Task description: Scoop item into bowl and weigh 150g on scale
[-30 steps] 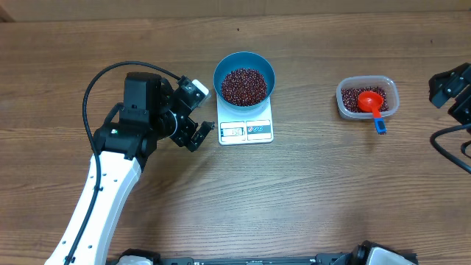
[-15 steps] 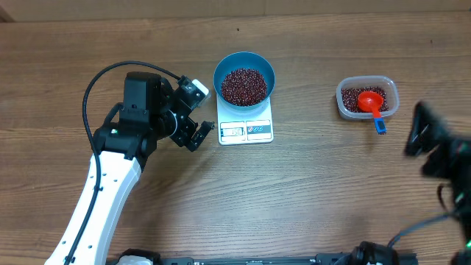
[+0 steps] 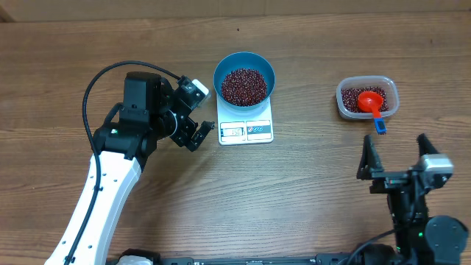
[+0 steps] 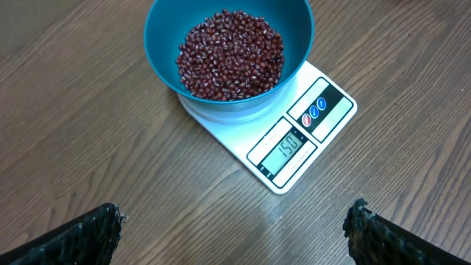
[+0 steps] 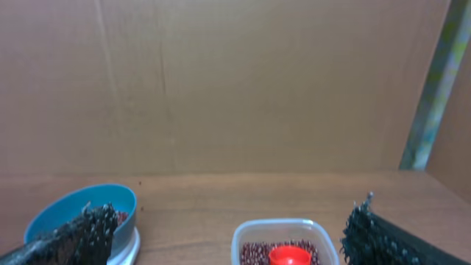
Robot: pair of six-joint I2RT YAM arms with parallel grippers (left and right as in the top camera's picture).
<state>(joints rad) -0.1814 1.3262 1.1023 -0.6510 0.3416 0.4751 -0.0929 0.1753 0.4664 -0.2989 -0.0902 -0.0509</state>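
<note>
My left claw [image 3: 200,135] gapes empty just beside the scale [image 3: 246,131] bearing the bowl [image 3: 218,72] of beans [image 3: 244,86]; my right claw [image 3: 395,158], spread, is well off.

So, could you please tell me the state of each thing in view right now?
Scale: on, display reads 150.
Bowl: on the scale, filled with beans.
Tub: uncovered, holding beans and the scoop.
Scoop: resting in the tub, handle over the rim.
Left hand: open, empty.
Right hand: open, empty.

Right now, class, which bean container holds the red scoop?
The clear tub, right of the scale; the blue bowl on the scale holds only beans.
</note>
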